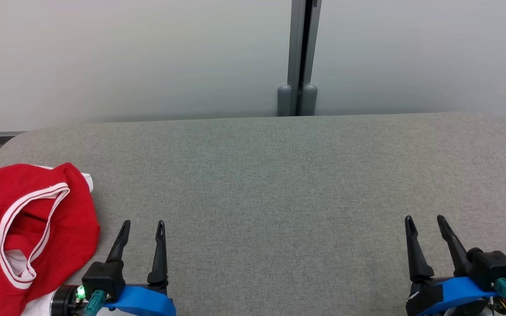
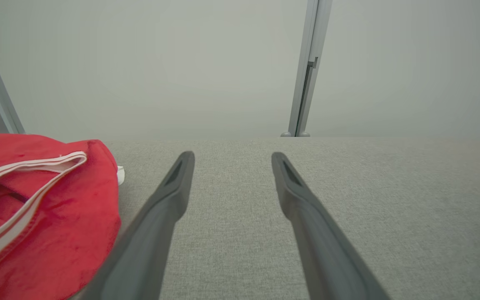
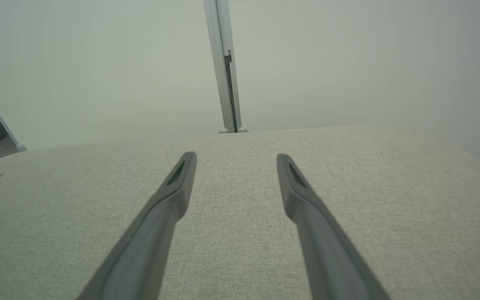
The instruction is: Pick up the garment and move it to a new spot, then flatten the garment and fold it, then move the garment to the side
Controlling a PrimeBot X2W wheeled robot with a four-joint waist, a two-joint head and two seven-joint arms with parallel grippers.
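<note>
At the near edge of the grey fabric-covered table [image 1: 279, 184], both grippers hover with their fingers pointing toward the far wall. The left gripper [image 1: 143, 224] has its jaws spread wide with bare tabletop between them and nothing pinched; the left wrist view shows the same gap [image 2: 232, 156]. Its outer finger runs just beside the garment [image 1: 73, 219], but it does not touch the cloth. The right gripper [image 1: 424, 218] is also spread wide and empty, well apart from the garment, with only grey fabric between its fingers [image 3: 236, 156].

The garment lies in a crumpled heap at the table's left near corner, running off the left and bottom edges of the head view. It is red with a white trim band that loops around a gaping opening facing up. A bit of white cloth peeks out at its far edge and again low down near the left gripper's base. In the left wrist view its red bulk [image 2: 77, 216] mounds up to the left of the fingers. A grey post [image 1: 299, 57] stands behind the table's far edge.
</note>
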